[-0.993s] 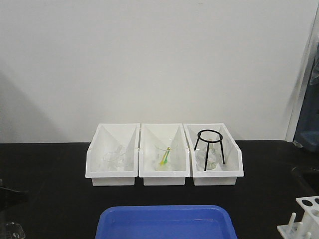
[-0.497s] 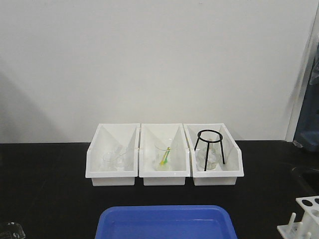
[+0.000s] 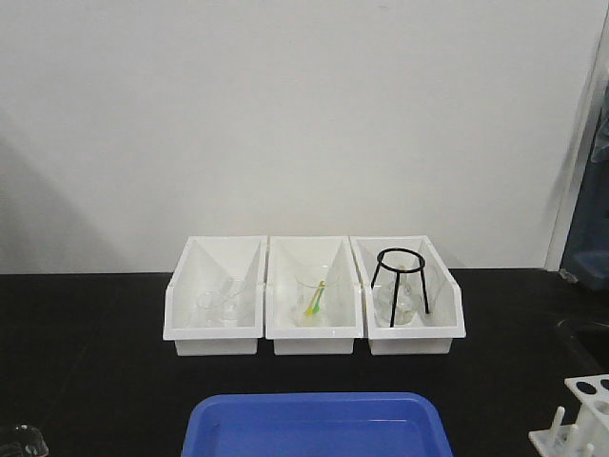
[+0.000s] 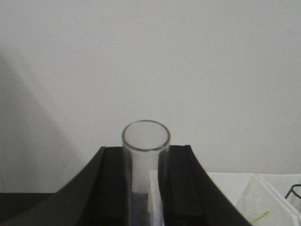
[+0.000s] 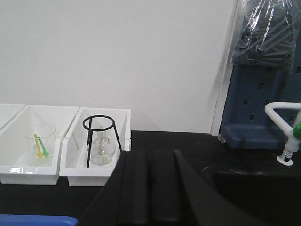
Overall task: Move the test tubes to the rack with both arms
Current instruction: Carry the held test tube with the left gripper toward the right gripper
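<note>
**One test tube in the left gripper, not yet at the rack.**
Front view: the rack stands in the lower right corner, right of the blue tray; no arm shows. Left wrist view: at lower centre the black fingers pinch the tube upright, open rim uppermost. Right wrist view: at lower centre the right gripper has its fingers pressed together on nothing. Risk: smooth glass may slip or tilt in a handover, since those fingers must first spread. A tilted tube would likely catch a hole's edge.
</note>
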Motion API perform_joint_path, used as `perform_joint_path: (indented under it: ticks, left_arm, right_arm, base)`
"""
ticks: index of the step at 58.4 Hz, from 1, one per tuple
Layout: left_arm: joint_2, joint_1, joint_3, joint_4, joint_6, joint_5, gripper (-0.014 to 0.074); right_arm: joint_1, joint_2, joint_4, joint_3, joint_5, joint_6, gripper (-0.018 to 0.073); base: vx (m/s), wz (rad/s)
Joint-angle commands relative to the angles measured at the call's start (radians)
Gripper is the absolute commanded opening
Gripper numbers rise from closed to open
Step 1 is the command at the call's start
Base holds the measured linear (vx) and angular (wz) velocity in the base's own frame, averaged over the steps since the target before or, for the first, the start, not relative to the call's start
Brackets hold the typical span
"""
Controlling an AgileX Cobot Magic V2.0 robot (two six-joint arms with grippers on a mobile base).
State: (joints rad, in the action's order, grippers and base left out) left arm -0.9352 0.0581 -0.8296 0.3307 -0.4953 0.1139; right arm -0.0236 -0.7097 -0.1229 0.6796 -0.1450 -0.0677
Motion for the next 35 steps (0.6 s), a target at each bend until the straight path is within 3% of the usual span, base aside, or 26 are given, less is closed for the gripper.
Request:
perform_joint_path:
  ticks: [1, 22, 35]
  left_arm:
    - [0.015, 0.052, -0.032, -0.001, -0.008, 0.106, -0.002]
    - [-0.019, 0.334, -0.032, -0.001, -0.016, 0.186, -0.002]
    - [-0.107, 0.513, -0.032, 0.0, -0.016, 0.191, -0.002]
  right_arm:
    - [0.001, 0.0, -0.006, 0.035, 0.08, 0.007, -0.0004]
    - [0.001, 0.0, 0.009, 0.035, 0.088, 0.005, -0.0004]
    - [0.001, 0.0, 0.123, 0.035, 0.066, 0.007, -0.0004]
  base:
    - [0.0, 0.0]
    - [0.0, 0.0]
    - [0.0, 0.0]
